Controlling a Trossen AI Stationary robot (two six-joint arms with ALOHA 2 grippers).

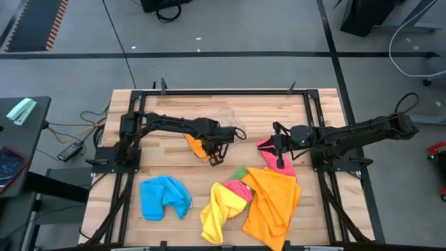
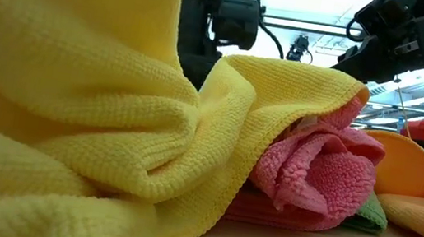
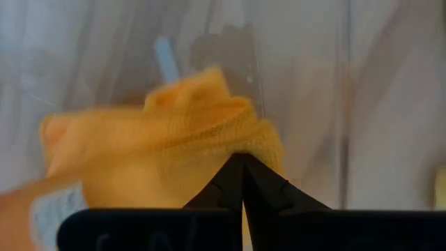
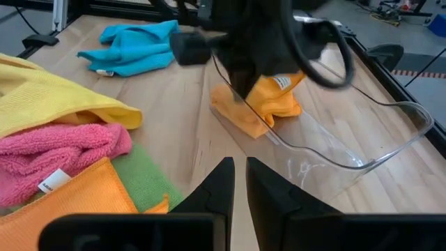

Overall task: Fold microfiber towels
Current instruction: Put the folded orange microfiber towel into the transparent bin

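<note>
1. Wood-slat table (image 1: 174, 171) is carrying everything; a dark frame is running around its edge.
2. Big orange towel (image 1: 273, 202) is lying crumpled at the front right, long axis running from the table's middle toward the front edge; looped microfiber nap.
3. Yellow towel (image 1: 217, 213) is sitting bunched just left of it, touching it, draped over a pink towel (image 1: 239, 188); a green towel (image 4: 143, 181) is peeking out underneath.
4. Blue towel (image 1: 165, 196) is lying in a loose heap at the front left, well apart from the pile.
5. Clear plastic tub (image 4: 348, 143) is standing upright near the table's middle, open mouth facing up.
6. Small orange towel (image 4: 268, 104) is sitting folded into a thick wad inside the tub, white tag (image 4: 280, 82) showing.
7. Left gripper (image 1: 216, 157) is hanging right over that wad, fingers (image 3: 261, 188) pressed together, tips touching its top fold; can't tell whether any cloth is pinched.
8. Second pink towel (image 1: 268, 148) is lying below the right gripper (image 1: 281, 162), beside the big orange towel.
9. Right gripper fingers (image 4: 219, 185) are standing nearly together, narrow gap, nothing visible between them.
</note>
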